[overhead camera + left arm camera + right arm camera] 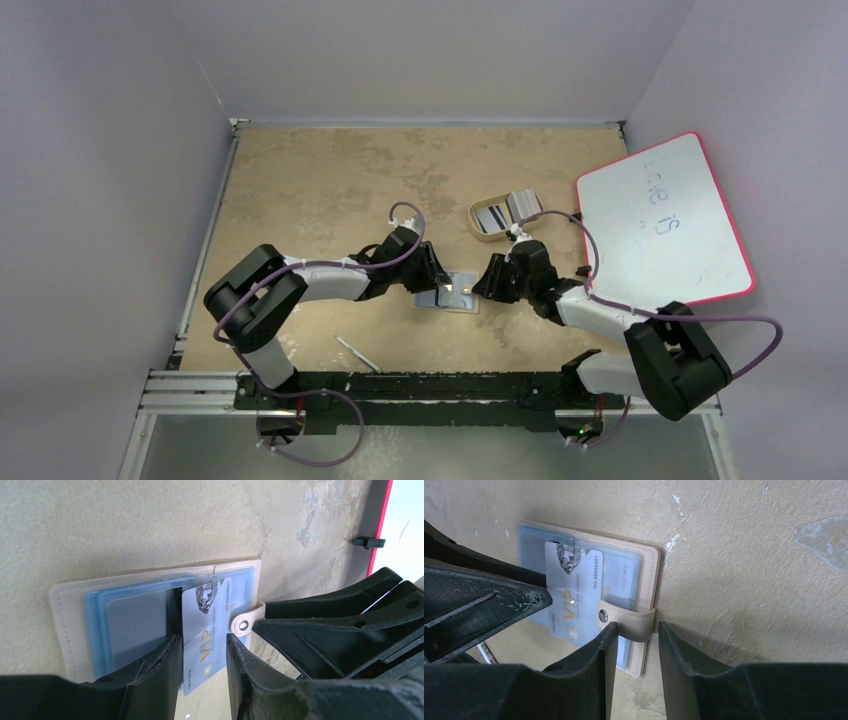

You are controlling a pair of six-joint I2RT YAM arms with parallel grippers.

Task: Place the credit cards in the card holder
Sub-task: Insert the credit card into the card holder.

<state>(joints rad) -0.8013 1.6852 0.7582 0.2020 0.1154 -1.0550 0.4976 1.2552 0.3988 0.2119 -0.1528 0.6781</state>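
Robot lab, walled test table (300,180), mounted arms (320,280)

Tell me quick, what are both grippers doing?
Left gripper: open, straddling the credit card.
Right gripper: open, over the snap tab of the card holder.

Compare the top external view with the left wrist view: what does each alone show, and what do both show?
Only the top view shows the beige tray holding more cards, the whole of the pink-edged whiteboard and of both arms. Only the left wrist view shows the VIP lettering on the card and the stud on the snap tab. Both show the open card holder with that card on it, the left tool and right tool at its sides.
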